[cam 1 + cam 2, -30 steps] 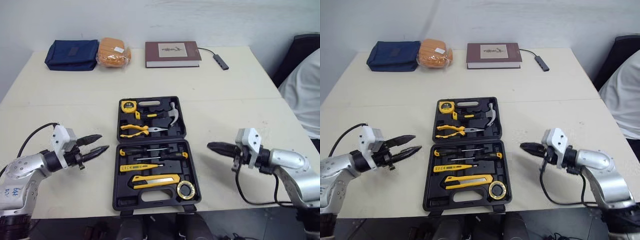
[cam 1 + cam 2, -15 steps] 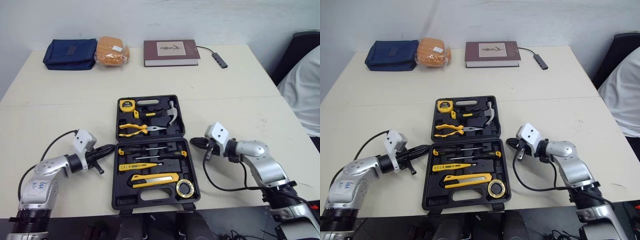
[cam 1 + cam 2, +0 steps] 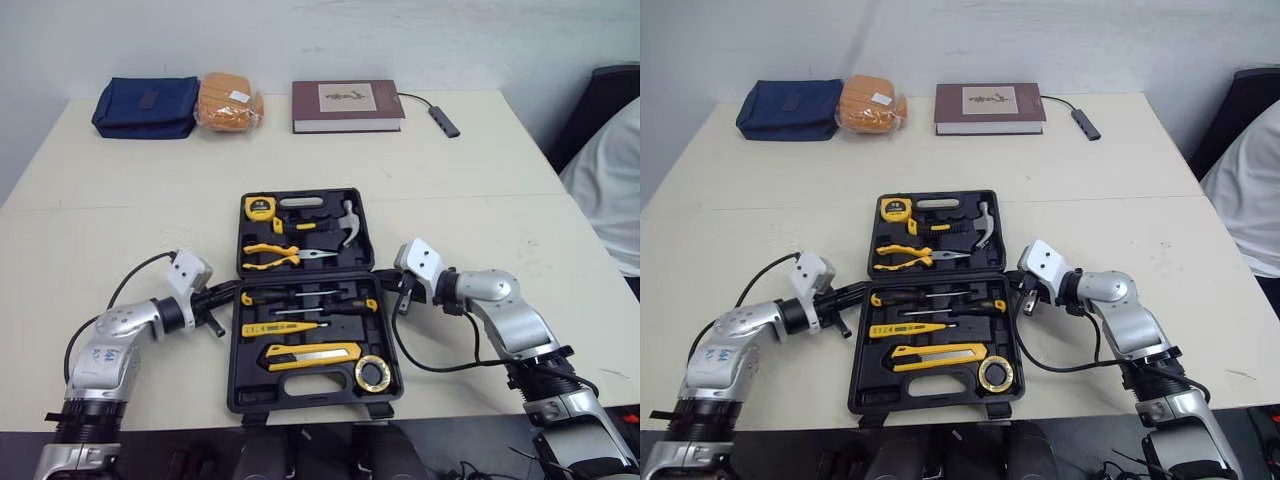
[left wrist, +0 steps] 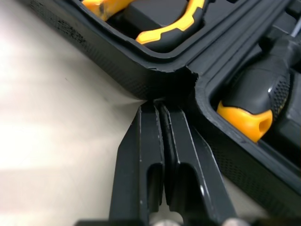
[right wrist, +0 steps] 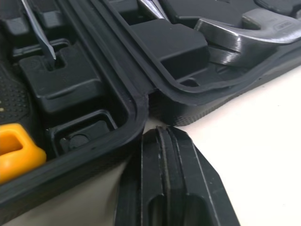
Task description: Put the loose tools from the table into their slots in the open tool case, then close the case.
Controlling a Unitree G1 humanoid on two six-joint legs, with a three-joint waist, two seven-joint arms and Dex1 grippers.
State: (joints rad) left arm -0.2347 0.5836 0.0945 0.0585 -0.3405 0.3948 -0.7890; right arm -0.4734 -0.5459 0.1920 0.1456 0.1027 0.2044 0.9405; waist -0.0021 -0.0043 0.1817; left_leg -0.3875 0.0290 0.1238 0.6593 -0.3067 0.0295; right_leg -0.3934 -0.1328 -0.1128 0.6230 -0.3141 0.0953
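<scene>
Black tool case (image 3: 305, 390), yellow-handled tools (image 3: 310, 355)

The case (image 4: 106, 66) is black plastic. Its outer wall is finely stippled and matt, while the rim is smoother with a slight sheen. On the screwdriver (image 4: 256, 108) the grip looks like dimpled black rubber, capped with smooth yellow plastic. The hammer (image 5: 249, 30) head is bare metal, brushed-looking and a bit shiny. Both the left tool (image 4: 158, 106) and right tool (image 5: 162, 134) look like glossy black plastic with faint scuffs. The counter (image 4: 47, 141) is smooth, matt and cream. Further back, the pouch (image 3: 145, 106) is navy cloth, the book (image 3: 346, 105) has a dull maroon cover, and the orange bundle (image 3: 229, 99) sits in crinkly clear wrap.
</scene>
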